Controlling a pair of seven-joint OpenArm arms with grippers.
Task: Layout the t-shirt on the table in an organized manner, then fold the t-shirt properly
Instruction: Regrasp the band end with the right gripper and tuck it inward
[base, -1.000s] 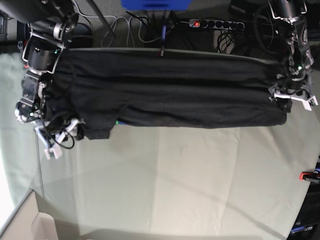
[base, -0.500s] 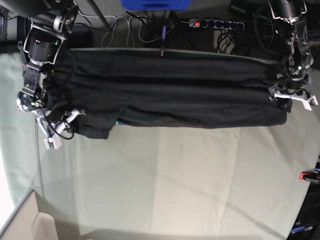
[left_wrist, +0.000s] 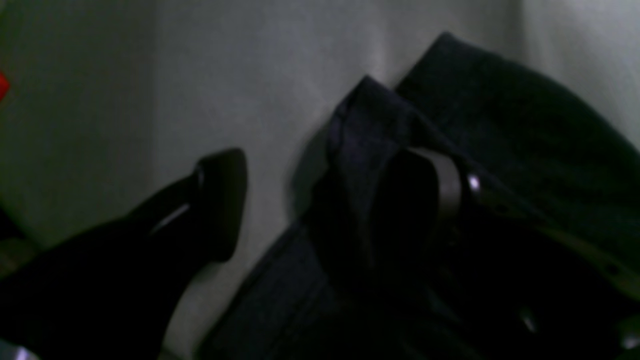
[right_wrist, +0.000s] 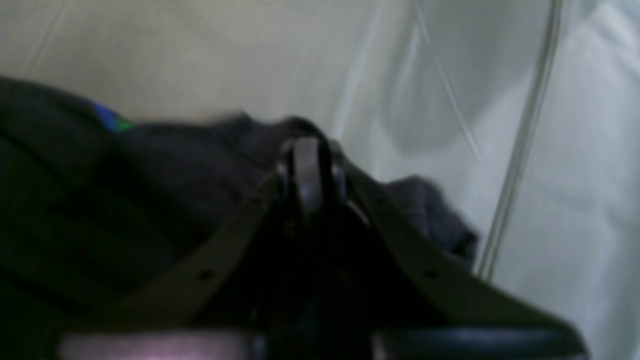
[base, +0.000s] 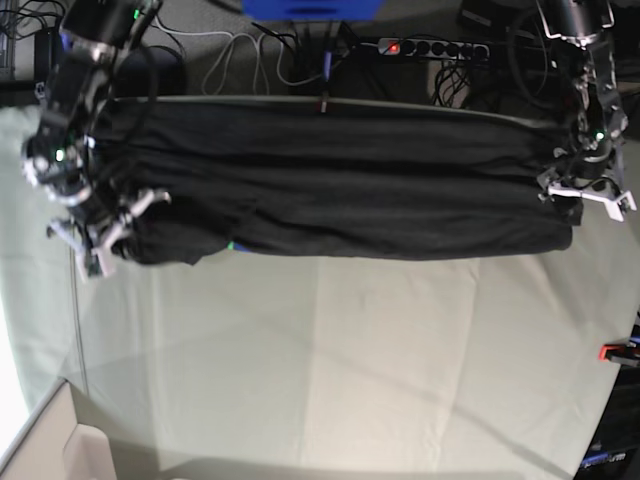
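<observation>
While the right gripper (base: 98, 243) is pressed together on a bunched corner of the t-shirt (base: 340, 190) at the base view's left end, the left gripper (left_wrist: 320, 200) stands with its jaws spread at the opposite end, one finger (left_wrist: 220, 200) over bare cloth and the other lying on the dark fabric, so it holds nothing. That mismatch is the main risk: if the right arm pulls or lifts with only one end secured, the garment would likely drag across the table (base: 330, 370), twist, or slump into a heap rather than fold evenly. The pinch itself looks shallow in the right wrist view, with fabric gathered just at the fingertips, so it may slip free under tension. The left jaws could also close on several layers at once, since a raised fold sits right between them. The t-shirt is black and soft, stretched into a long horizontal band along the table's far edge, with lengthwise ridges suggesting it is rolled or folded over itself. Its near edge is fairly straight. A small fleck of blue and green print (base: 232, 245) shows near the left end. The pale grey-green table surface in front of it is faintly creased.
</observation>
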